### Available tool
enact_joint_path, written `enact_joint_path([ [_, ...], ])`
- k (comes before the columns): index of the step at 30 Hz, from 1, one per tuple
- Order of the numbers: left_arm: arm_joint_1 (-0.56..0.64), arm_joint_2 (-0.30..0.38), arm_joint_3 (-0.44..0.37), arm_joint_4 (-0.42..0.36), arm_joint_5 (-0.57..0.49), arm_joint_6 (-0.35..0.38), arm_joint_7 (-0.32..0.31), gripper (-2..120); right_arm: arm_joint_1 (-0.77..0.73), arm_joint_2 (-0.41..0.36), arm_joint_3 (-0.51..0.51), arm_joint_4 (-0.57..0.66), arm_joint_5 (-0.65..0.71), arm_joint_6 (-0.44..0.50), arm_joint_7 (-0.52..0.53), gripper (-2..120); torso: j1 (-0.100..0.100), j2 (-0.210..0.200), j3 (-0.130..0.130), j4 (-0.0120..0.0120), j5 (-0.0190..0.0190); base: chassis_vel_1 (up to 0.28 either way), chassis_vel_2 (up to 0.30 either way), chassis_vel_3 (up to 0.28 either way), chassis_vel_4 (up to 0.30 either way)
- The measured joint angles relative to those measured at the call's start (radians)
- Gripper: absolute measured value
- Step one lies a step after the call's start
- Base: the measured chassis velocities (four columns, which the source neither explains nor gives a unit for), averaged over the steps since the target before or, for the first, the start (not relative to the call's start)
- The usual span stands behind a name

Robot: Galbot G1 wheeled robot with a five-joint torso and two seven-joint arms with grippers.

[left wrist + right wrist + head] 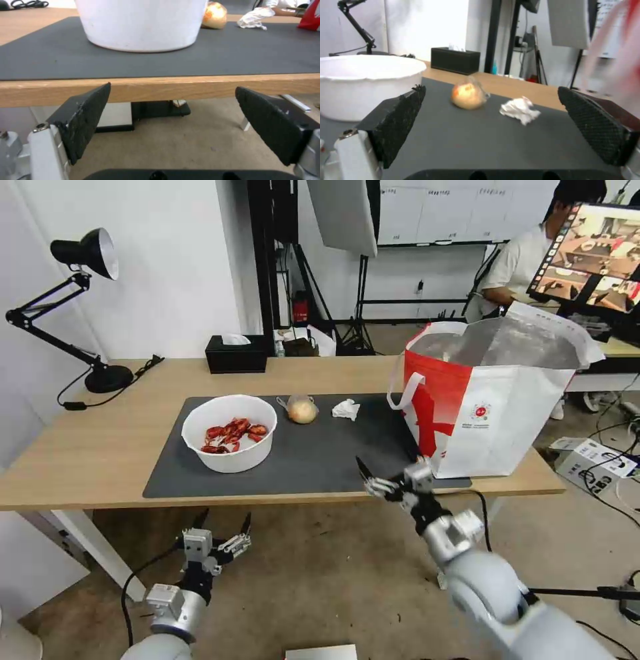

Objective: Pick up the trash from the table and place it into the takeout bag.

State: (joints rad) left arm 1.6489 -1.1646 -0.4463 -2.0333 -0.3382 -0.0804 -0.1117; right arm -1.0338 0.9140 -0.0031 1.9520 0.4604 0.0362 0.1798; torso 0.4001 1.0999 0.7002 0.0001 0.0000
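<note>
On the dark mat [320,457] of the light-wood table [80,447] stand a white bowl [230,433] of red crayfish shells, a small knotted clear bag with a yellowish lump [301,410] and a crumpled white tissue [346,409]. The red-and-white takeout bag [493,400] stands open at the table's right end. My left gripper [225,515] is open just off the front edge, facing the bowl [140,25]. My right gripper [393,471] is open just over the mat's front edge beside the takeout bag, facing the knotted bag [468,96] and tissue [520,110].
A black desk lamp [93,300] stands at the table's back left and a black tissue box [235,353] at the back middle. A monitor [593,253] and a desk are behind the bag. A small carton [593,460] and cables lie on the floor at the right.
</note>
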Motion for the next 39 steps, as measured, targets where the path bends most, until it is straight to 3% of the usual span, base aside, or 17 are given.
enact_joint_path([
  [3, -0.001, 0.005, -0.006, 0.0, -0.007, 0.0, -0.001, 100, 0.154, 0.031, -0.126, -0.074, 0.048, -0.065, 0.062, 100, 0.0, 0.0, 0.0, -0.0001, -0.0001, 0.0, 0.0, 0.0, 0.0],
  [4, -0.001, 0.005, -0.006, 0.0, -0.007, 0.0, -0.001, 100, 0.154, 0.031, -0.126, -0.074, 0.048, -0.065, 0.062, 100, 0.0, 0.0, 0.0, -0.0001, -0.0001, 0.0, 0.0, 0.0, 0.0],
  [6, -0.003, 0.008, -0.008, 0.003, -0.011, 0.0, 0.0, 100, 0.283, 0.075, -0.234, -0.146, 0.108, -0.145, 0.135, 100, 0.0, 0.0, 0.0, -0.0002, 0.0002, 0.0, 0.0, 0.0, 0.0],
  [7, -0.003, 0.008, -0.008, 0.003, -0.011, 0.0, 0.0, 100, 0.283, 0.075, -0.234, -0.146, 0.108, -0.145, 0.135, 100, 0.0, 0.0, 0.0, -0.0002, 0.0002, 0.0, 0.0, 0.0, 0.0],
  [13, -0.021, 0.006, 0.005, 0.02, -0.012, 0.0, 0.0, 100, 0.566, 0.224, -0.392, -0.388, 0.205, -0.256, 0.306, 100, 0.0, 0.0, 0.0, 0.0001, -0.0003, 0.0, 0.0, 0.0, 0.0],
  [17, -0.033, 0.008, 0.007, 0.027, -0.017, 0.0, 0.0, 100, 0.636, 0.281, -0.415, -0.48, 0.249, -0.294, 0.365, 100, 0.0, 0.0, 0.0, 0.0002, -0.0003, 0.0, 0.0, 0.0, 0.0],
  [20, -0.044, 0.01, 0.007, 0.036, -0.025, 0.0, -0.001, 100, 0.709, 0.36, -0.419, -0.627, 0.283, -0.324, 0.421, 100, 0.0, 0.0, 0.0, 0.0, -0.0002, 0.0, 0.0, 0.0, 0.0],
  [28, -0.04, 0.009, 0.006, 0.043, -0.027, -0.005, 0.001, 100, 0.764, 0.452, -0.382, -0.819, 0.297, -0.348, 0.469, 100, 0.0, 0.0, 0.0, -0.0001, 0.0, 0.0, 0.0, 0.0, 0.0],
  [39, -0.046, 0.015, 0.012, 0.048, -0.029, -0.008, 0.003, 100, 0.755, 0.486, -0.317, -0.896, 0.342, -0.368, 0.445, 100, 0.0, 0.0, 0.0, -0.0002, 0.0, 0.0, 0.0, 0.0, 0.0],
])
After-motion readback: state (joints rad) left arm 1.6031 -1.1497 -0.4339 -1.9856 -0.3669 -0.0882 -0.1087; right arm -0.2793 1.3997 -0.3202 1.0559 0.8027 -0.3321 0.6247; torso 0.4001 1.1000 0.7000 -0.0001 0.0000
